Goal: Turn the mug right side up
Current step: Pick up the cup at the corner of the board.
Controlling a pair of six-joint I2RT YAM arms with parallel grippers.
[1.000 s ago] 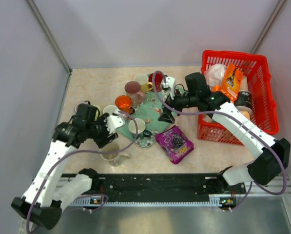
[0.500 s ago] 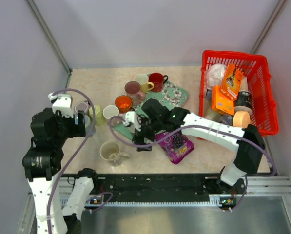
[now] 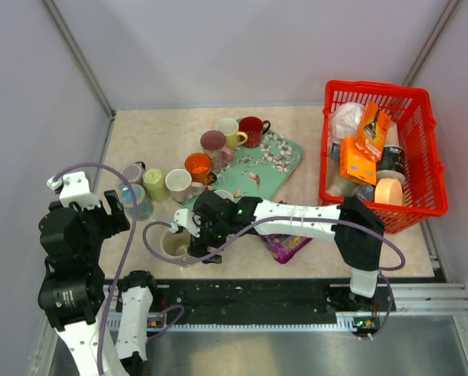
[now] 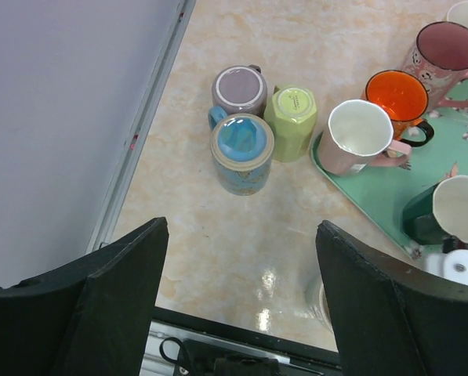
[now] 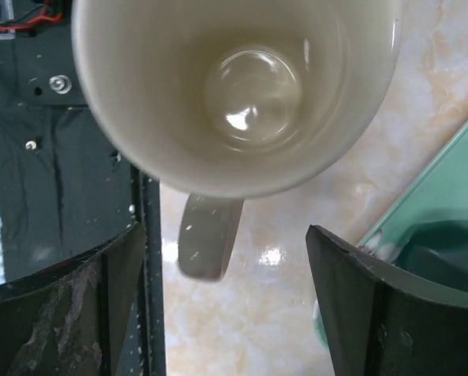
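Observation:
A beige mug (image 3: 175, 244) stands upright near the front rail, mouth up and empty; the right wrist view looks straight into it (image 5: 241, 86). My right gripper (image 3: 193, 235) is open just above it, and the mug's handle (image 5: 208, 239) lies between the jaws, untouched (image 5: 226, 231). Three mugs stand bottom up at the left: a purple one (image 4: 239, 90), a blue one (image 4: 242, 150) and a yellow-green one (image 4: 291, 112). My left gripper (image 4: 241, 231) is open and empty, raised above the table's near left (image 3: 112, 213).
A green flowered tray (image 3: 277, 157) carries orange (image 3: 197, 165), white (image 3: 179, 184), pink (image 3: 212, 141) and dark green (image 4: 445, 211) upright mugs. Yellow (image 3: 230, 129) and red (image 3: 252, 127) mugs stand on its back end. A purple snack bag (image 3: 284, 244) lies by the right arm. A red basket (image 3: 379, 88) stands at the right.
My right arm swung from the basket side across the tray to the beige mug. My left arm drew back from that mug and rose to the left.

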